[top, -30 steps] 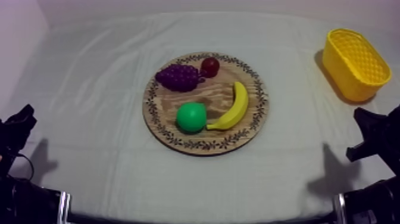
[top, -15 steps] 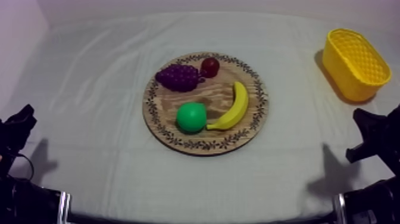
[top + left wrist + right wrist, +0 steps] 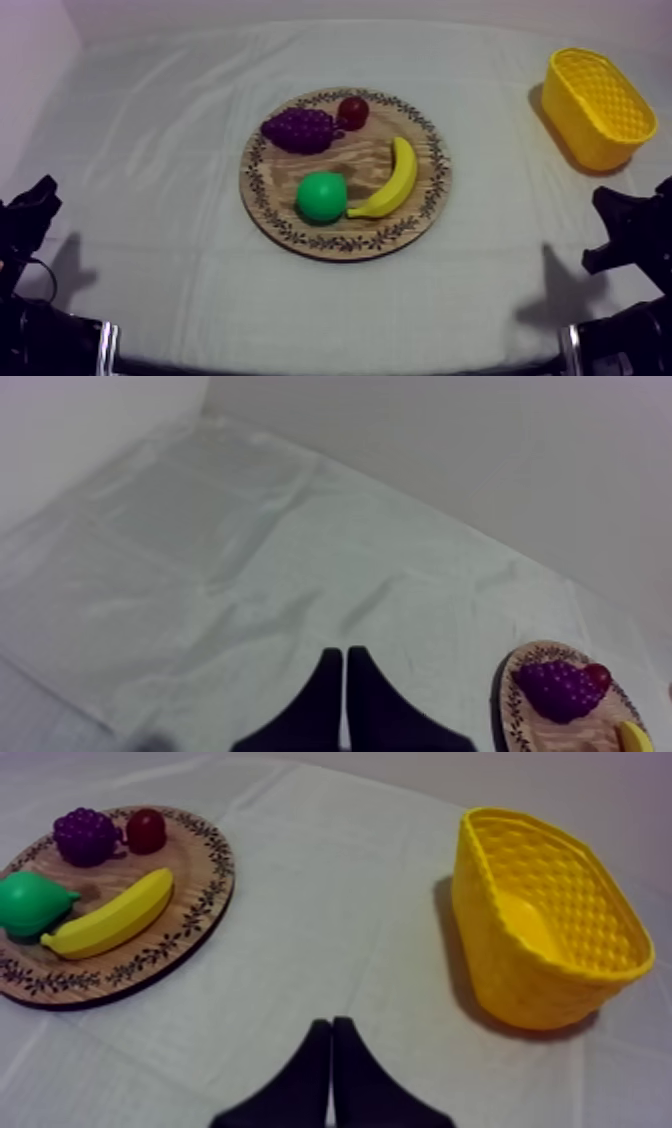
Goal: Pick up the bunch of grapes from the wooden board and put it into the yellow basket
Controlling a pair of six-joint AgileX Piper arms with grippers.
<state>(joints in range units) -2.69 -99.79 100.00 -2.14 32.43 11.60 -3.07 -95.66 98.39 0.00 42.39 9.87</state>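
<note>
Waiting grippers: your left gripper (image 3: pixel 344 664) and your right gripper (image 3: pixel 332 1030) each had its two black fingers pressed together in a narrow wedge, gripping nothing, low over the cloth (image 3: pixel 150 150) at its own side of the table.
Grapes: the bunch of grapes (image 3: pixel 300 129) lay on the wooden board (image 3: pixel 372 152), on its far left part, inside the patterned rim and just beside the small red fruit (image 3: pixel 352 111).
Other fruit: the green fruit (image 3: pixel 321 196) sat on the board's near half, and the banana (image 3: pixel 395 180) curved along the right side with its near end touching the green fruit.
Basket: the yellow basket (image 3: pixel 590 140) stood mouth up at the table's far right corner, close to the cloth's right edge and well apart from the board.
Room to move: the board sat mid-table, away from every edge, with broad cloth between it and the basket and between it and each arm.
Top view: it gave you the whole layout, with both arms as black shapes at the lower corners.
Left wrist view: it gave you the cloth's far edge against the wall (image 3: pixel 480 446), and the grapes and small red fruit at the board's rim beyond your fingers.
Right wrist view: it gave you the basket's woven side and open mouth, with the board and its four fruits across the cloth from it.
</note>
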